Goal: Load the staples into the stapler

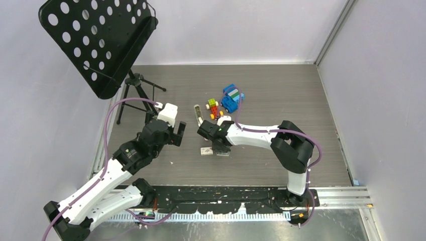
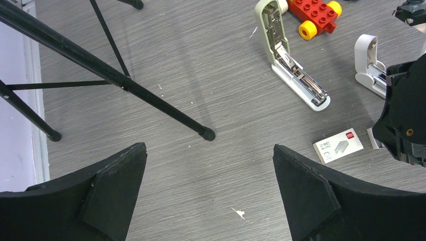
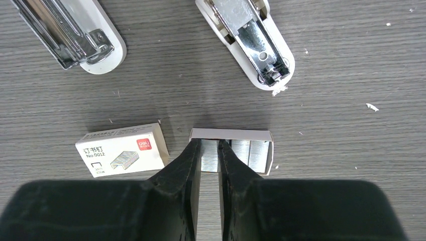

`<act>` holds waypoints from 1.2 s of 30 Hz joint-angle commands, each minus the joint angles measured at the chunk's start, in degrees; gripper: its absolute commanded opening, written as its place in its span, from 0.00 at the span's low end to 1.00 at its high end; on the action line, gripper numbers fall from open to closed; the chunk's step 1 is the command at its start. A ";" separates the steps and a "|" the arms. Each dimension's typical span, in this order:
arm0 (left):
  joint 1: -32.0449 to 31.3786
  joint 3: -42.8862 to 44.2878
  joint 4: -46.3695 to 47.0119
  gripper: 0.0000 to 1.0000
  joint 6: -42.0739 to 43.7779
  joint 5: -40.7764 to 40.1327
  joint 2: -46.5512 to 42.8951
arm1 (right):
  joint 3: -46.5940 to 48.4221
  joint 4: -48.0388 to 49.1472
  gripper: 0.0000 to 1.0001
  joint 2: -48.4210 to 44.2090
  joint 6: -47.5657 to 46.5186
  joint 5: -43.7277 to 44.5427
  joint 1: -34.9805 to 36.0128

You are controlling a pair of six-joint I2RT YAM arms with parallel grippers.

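Tripod legs (image 2: 125, 85) of a black music stand (image 1: 95, 42) cross the far left of the grey desk (image 1: 281, 85). Beside them the left hand (image 2: 208, 150) hovers released, its two fingers (image 2: 115, 191) spread wide above bare desk and holding nothing. Right of it lies the stapler (image 2: 289, 57), open almost flat. Its long axis runs far to near, slanting slightly rightward, with the grey-beige top at the far end and the white base, metal channel upward, pointing toward the near edge. Nearer than that white tip, a small whitish box (image 3: 122, 149) with a pinkish label lies flat. Just beside the box sits an open cardboard tray (image 3: 231, 134) with silvery strips in it. The right hand (image 3: 209, 145) reaches down into the tray, its fingers (image 3: 183, 165) clenched on the staples (image 3: 209, 159), one strip caught in the narrow gap between them. The strip lies in the tray, and its long axis runs far to near. Beyond the tray a white claw-shaped piece (image 3: 251, 45) lies near the stapler, roughly parallel to it. Farther right stand red and yellow toy blocks (image 2: 314, 15) and a blue toy (image 1: 232, 98).
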 commanded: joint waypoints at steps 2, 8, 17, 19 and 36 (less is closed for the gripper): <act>0.14 -0.28 2.56 1.00 1.08 -0.58 -0.13 | -0.22 1.45 0.16 -1.66 -0.43 0.41 0.23; 0.14 -0.27 2.51 1.00 1.25 -0.75 -0.38 | -1.02 1.73 0.15 -5.42 -5.57 1.44 0.28; 0.14 -0.36 2.59 1.00 1.78 -0.75 -0.48 | -2.53 6.01 0.15 -11.71 -20.57 -2.77 0.32; 0.14 -0.28 2.59 1.00 1.86 -0.60 -0.56 | -2.99 7.07 0.16 -12.89 -24.70 -2.02 0.28; 0.14 -1.14 3.45 1.00 4.62 0.97 -1.62 | -15.58 25.59 0.15 -21.82 -50.60 -9.24 -8.90</act>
